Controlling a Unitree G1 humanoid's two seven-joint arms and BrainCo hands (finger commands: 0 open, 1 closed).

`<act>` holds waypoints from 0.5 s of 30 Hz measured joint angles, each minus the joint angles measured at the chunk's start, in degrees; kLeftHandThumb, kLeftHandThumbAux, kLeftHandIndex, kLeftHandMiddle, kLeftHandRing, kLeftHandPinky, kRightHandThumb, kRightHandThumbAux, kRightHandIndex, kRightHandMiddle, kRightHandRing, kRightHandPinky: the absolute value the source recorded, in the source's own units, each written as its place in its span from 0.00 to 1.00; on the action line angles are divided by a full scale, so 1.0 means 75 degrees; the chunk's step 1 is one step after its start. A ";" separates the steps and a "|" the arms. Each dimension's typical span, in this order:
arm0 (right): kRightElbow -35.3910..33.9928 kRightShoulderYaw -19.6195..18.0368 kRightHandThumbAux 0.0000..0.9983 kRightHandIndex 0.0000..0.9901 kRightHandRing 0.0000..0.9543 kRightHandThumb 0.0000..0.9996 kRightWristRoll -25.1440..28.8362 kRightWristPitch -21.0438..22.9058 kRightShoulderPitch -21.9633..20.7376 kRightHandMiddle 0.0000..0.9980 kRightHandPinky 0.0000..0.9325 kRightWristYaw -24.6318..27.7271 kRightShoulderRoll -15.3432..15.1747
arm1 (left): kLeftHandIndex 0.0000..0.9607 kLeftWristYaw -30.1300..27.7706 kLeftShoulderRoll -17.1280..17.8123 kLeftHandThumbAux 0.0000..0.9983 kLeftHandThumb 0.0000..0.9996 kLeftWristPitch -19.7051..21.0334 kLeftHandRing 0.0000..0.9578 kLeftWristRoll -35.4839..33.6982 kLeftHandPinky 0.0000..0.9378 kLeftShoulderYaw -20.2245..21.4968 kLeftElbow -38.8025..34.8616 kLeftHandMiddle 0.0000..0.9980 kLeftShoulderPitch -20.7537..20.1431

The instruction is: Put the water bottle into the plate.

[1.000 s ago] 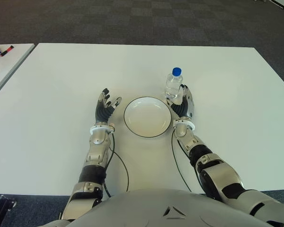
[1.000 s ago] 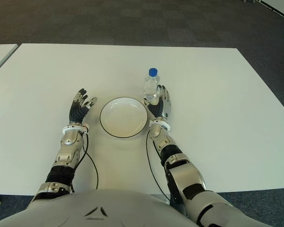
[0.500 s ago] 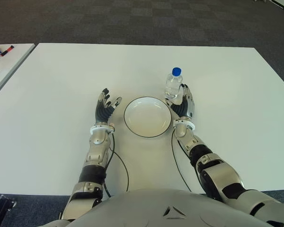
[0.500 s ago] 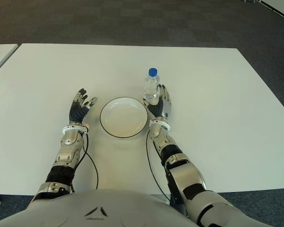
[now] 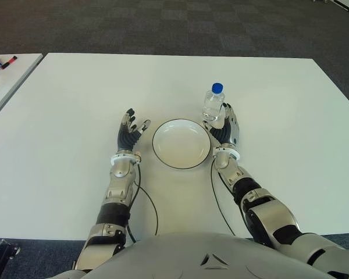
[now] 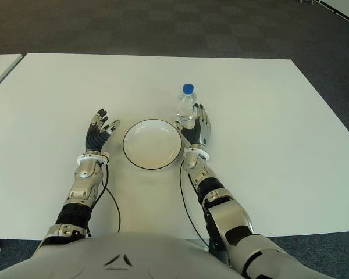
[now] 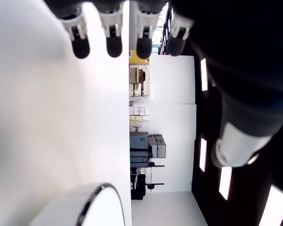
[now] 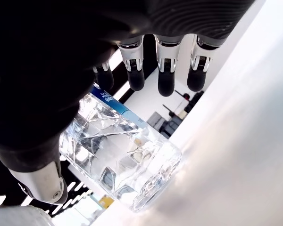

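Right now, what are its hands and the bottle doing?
Right hand open beside water bottle, no grip. Left hand open, left of plate. Bottle upright on table. Nothing between.

Clear water bottle (image 5: 213, 104) with blue cap, white plate (image 5: 181, 143) rimmed in black, white bench (image 5: 70, 99), dark grey chequered carpet floor (image 5: 163, 26), black-and-silver hands

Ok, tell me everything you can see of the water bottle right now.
The water bottle is small, clear ribbed plastic with a blue cap and a blue label band. It stands upright on the white table, just beyond the plate's far right edge, not in it. The right hand sits against its near side, fingers open and not closed around it.
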 measured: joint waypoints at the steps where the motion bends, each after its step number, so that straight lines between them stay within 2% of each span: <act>1: 0.0000 -0.0003 0.67 0.00 0.07 0.00 0.0002 0.0001 0.0000 0.05 0.09 0.0015 0.0000 | 0.07 0.0000 0.0004 0.67 0.17 0.0000 0.05 0.0009 0.06 -0.0001 0.0001 0.08 0.0000; 15: 0.0004 -0.0112 0.73 0.00 0.04 0.00 0.0139 -0.0007 0.0004 0.02 0.09 0.0323 0.0005 | 0.07 0.0000 0.0044 0.67 0.16 0.0000 0.04 0.0053 0.06 -0.0003 0.0054 0.07 -0.0007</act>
